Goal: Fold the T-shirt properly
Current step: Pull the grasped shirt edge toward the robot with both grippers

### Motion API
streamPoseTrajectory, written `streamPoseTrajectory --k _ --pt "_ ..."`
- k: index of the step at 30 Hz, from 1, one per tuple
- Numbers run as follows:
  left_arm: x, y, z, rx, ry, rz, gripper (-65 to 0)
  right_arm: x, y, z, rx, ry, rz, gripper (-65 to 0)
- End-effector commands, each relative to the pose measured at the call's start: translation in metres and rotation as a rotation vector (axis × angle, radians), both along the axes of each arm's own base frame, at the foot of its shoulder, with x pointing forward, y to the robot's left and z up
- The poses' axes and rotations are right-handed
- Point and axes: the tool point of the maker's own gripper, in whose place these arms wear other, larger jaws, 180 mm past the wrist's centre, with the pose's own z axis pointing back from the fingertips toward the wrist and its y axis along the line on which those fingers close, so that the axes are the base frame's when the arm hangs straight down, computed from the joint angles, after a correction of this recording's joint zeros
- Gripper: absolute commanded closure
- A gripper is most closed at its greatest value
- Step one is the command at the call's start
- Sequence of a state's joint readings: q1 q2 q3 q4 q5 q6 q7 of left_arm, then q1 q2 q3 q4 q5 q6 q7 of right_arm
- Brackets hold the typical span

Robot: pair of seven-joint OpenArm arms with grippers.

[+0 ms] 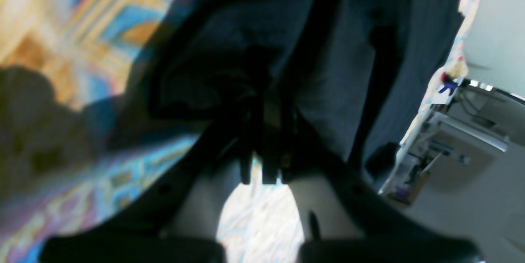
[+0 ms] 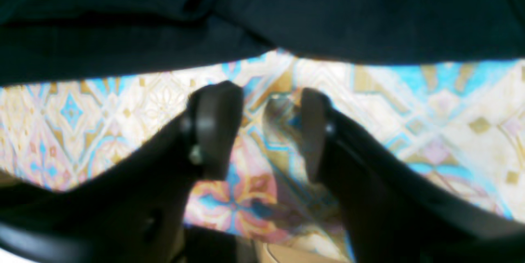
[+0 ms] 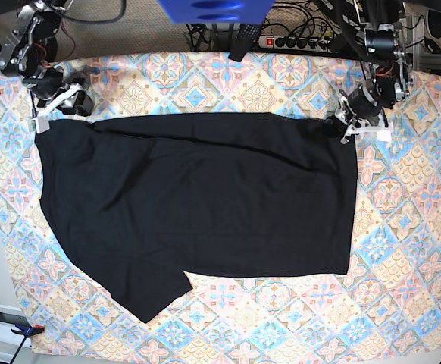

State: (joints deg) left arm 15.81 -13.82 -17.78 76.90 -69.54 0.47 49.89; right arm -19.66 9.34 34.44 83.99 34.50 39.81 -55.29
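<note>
The black T-shirt [image 3: 205, 205] lies spread across the middle of the patterned tablecloth [image 3: 402, 250], one sleeve pointing to the lower left. At its upper right corner the left gripper [image 1: 264, 131] is pinching a bunch of the cloth, jaws pressed together. At the upper left the right gripper [image 2: 256, 131] sits just off the shirt's edge, jaws spread and holding nothing.

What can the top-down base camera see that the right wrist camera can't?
Only the base view shows the whole plain black short-sleeved cotton T-shirt spread out, both arms, and the power strip behind. Only the right wrist view shows the right gripper up close, its fingers apart with nothing between them. Both show black cloth lying on the colourful patterned tablecloth.
</note>
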Motion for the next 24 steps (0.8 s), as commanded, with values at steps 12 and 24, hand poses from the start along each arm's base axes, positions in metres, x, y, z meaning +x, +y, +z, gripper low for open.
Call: streamPoseTrajectory --k 12,24 --pt "-0.010 0.009 0.010 0.015 -0.013 -0.017 0.0 0.034 -0.007 -0.001 0.055 -0.057 -0.056 -37.4" --pt "-0.011 0.034 0.015 0.079 -0.004 -0.042 0.0 0.070 0.000 -0.019 0.178 -0.074 -0.128 -38.5"
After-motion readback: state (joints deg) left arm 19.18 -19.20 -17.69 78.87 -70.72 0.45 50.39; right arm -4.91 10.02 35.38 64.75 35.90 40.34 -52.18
